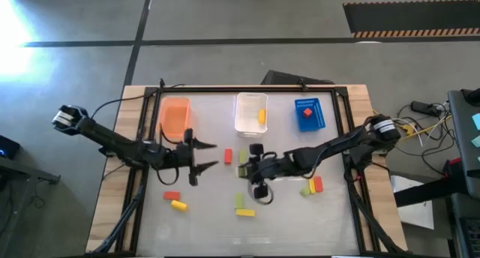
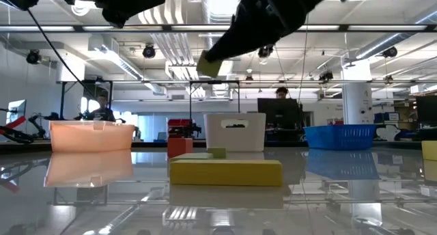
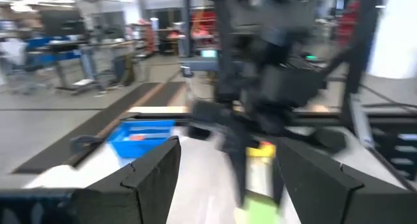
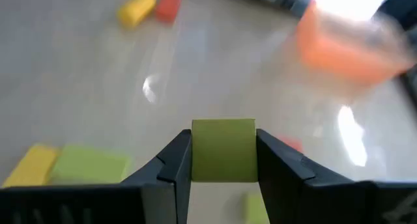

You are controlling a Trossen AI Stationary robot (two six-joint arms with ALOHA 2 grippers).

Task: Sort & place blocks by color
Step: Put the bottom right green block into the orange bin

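Note:
My right gripper is over the table's middle, shut on a light green block, which also shows in the air in the low view. My left gripper hovers open left of it, below the orange bin, touching nothing. Loose blocks lie flat on the table: red, light green, a light green and yellow pair, a red and yellow pair, and a green, yellow and red trio. A yellow block lies in the clear bin and a red block in the blue bin. My right gripper pinches the light green block between its two fingers, one on each of two opposite side faces. The block's free end sticks out past the fingertips. It is lifted clear of the table, high above the lying blocks.
Three bins stand in a row along the far side: orange, clear, blue. A dark frame borders the table. Bare tabletop lies along the near edge. People and desks show in the room beyond.

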